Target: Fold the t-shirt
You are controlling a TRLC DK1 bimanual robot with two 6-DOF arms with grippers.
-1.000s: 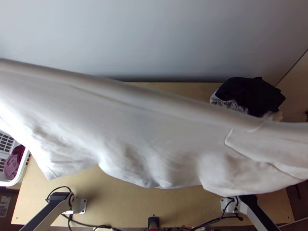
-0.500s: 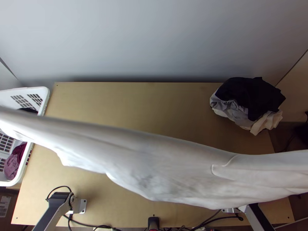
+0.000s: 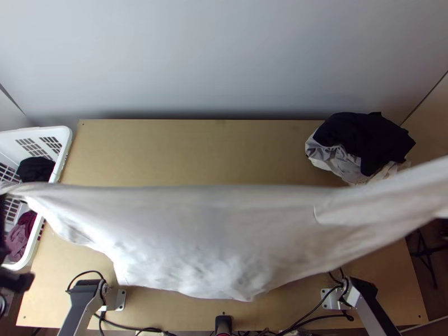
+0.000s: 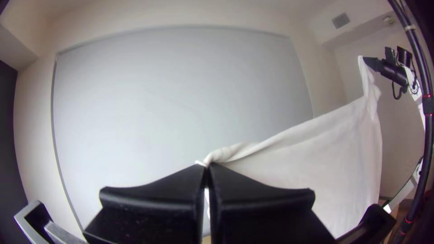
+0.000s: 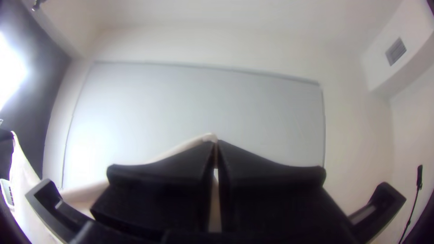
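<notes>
Pinching the soft white cloth t-shirt [image 3: 213, 241] by a twisted bit in the flat-black-fingered left gripper [image 3: 3, 197]; clamping another bit in the matching right gripper [image 5: 215, 143].

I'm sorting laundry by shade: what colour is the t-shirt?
The t-shirt is white, clearest in the top view.

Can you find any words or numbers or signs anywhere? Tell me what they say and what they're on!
There are none that I can read.
White t-shirt: no words on the part that shows.
Basket: just slots, no letters I can make out.
Pile of clothes: none I can see.
Left tool and right tool: nothing readable.
</notes>
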